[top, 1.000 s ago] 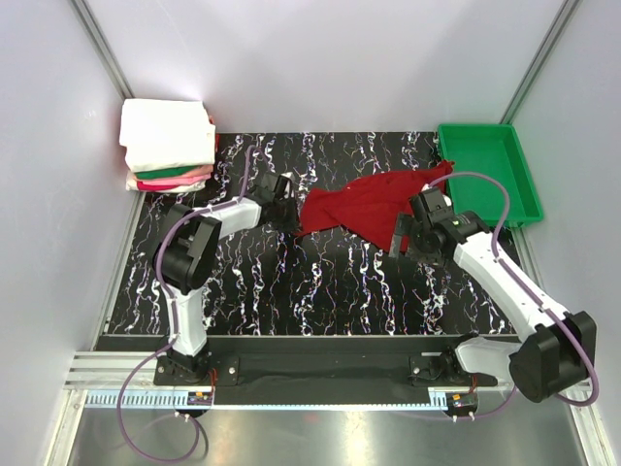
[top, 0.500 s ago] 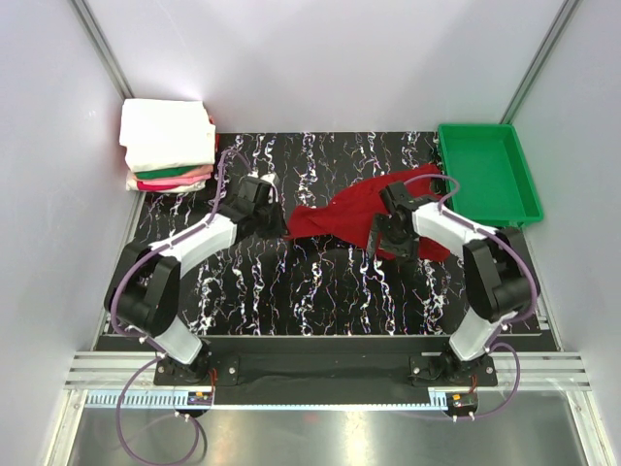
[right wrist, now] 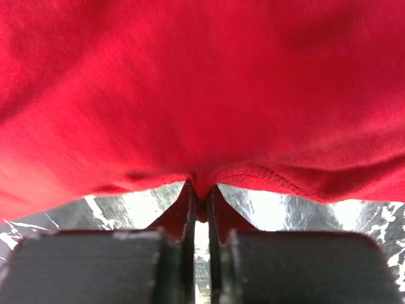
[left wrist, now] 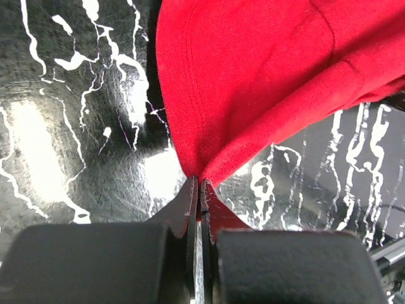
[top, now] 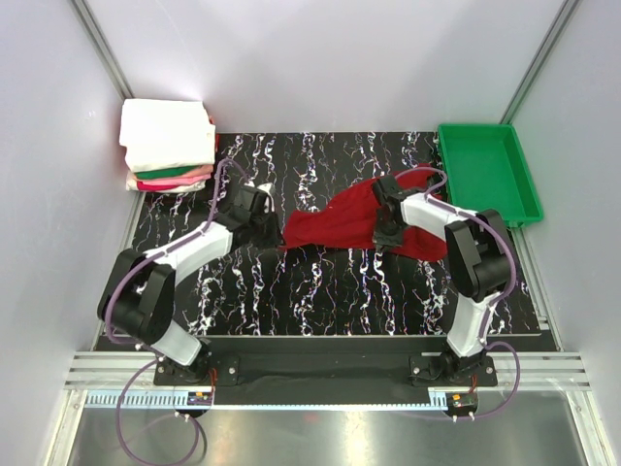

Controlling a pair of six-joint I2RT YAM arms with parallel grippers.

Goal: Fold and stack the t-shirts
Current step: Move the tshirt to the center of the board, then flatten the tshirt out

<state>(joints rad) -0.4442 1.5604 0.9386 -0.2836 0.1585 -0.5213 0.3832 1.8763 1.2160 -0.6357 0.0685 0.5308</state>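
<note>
A deep red t-shirt lies bunched across the middle of the black marbled table. My left gripper is shut on its left edge; in the left wrist view the red cloth is pinched between the fingertips. My right gripper is shut on the hem at the shirt's right part; the right wrist view shows the red shirt filling the frame, its hem caught between the jaws. A stack of folded t-shirts, white over green and pink, sits at the back left corner.
A green plastic tray stands at the back right, next to the shirt's far end. White walls and metal frame posts close in the table on three sides. The arm bases sit on the rail at the near edge.
The right gripper moved left onto the shirt and shut on its hem. The left gripper, still shut on the cloth, drew the shirt's left edge leftward, spreading it.
</note>
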